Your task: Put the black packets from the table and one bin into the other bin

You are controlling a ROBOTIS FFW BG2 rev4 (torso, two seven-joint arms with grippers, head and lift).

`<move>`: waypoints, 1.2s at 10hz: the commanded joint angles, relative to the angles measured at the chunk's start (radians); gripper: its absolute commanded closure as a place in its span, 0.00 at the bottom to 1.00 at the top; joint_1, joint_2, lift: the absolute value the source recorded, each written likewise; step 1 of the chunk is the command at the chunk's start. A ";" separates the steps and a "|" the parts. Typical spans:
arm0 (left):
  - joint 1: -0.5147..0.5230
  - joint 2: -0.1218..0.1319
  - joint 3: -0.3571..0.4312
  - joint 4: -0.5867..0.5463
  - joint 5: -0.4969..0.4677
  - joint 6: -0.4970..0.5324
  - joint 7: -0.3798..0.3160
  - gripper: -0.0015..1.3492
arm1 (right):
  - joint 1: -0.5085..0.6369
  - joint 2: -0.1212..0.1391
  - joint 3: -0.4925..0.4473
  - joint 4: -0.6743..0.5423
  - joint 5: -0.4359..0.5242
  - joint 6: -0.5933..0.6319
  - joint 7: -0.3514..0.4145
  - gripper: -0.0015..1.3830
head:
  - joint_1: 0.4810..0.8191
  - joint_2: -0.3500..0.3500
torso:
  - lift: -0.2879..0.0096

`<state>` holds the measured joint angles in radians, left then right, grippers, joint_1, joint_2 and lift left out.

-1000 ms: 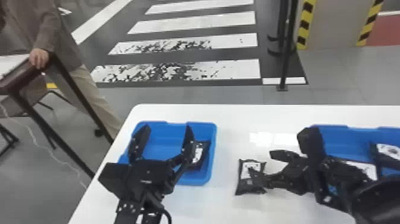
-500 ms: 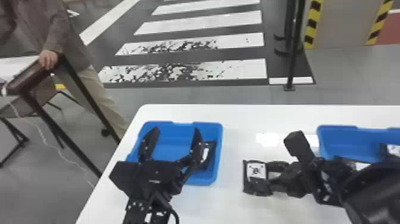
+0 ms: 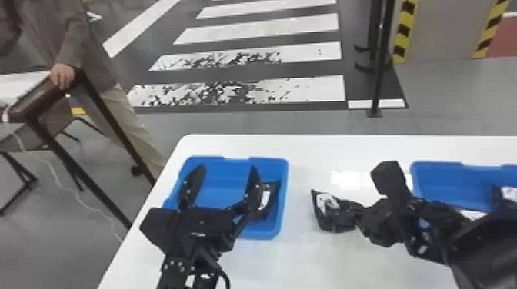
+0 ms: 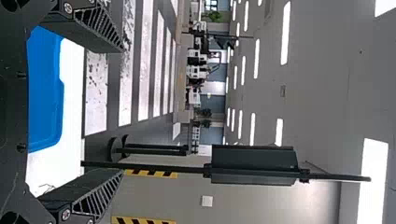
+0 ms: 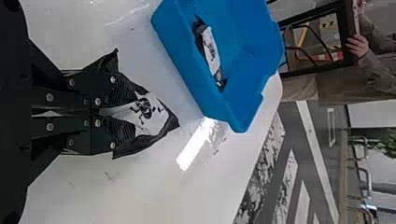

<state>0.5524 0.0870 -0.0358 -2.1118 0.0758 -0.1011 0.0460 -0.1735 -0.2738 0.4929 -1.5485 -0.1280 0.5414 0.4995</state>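
The job looks partway done: one black packet (image 3: 271,199) lies in the left bin (image 3: 261,233), likely the destination. The right claw (image 5: 133,112) grips the held packet (image 5: 156,116) between the bins, and at least one packet (image 3: 508,193) awaits in the right bin (image 3: 438,180). The left claw (image 3: 227,168) is spread open. Crinkled, pointed film wrappers with white labels contrast with smooth, round-cornered blue bins and a glossy white worktop (image 3: 300,265).
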 commanded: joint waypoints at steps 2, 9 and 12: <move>0.000 -0.001 0.000 0.005 0.000 -0.014 0.000 0.08 | 0.215 0.016 -0.270 -0.335 0.110 -0.031 -0.055 0.83 | 0.63 0.83 | 0.60; -0.020 -0.004 0.024 0.005 0.002 0.057 -0.071 0.08 | 0.522 0.081 -0.672 -0.509 0.168 -0.075 -0.144 0.09 | 0.63 0.37 | 0.60; -0.057 -0.001 0.020 0.005 -0.032 0.111 -0.097 0.08 | 0.628 0.119 -0.720 -0.480 0.078 -0.392 -0.145 0.11 | 0.63 0.35 | 0.60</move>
<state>0.5036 0.0848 -0.0125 -2.1071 0.0459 -0.0068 -0.0518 0.4370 -0.1602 -0.2223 -2.0370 -0.0284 0.1939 0.3543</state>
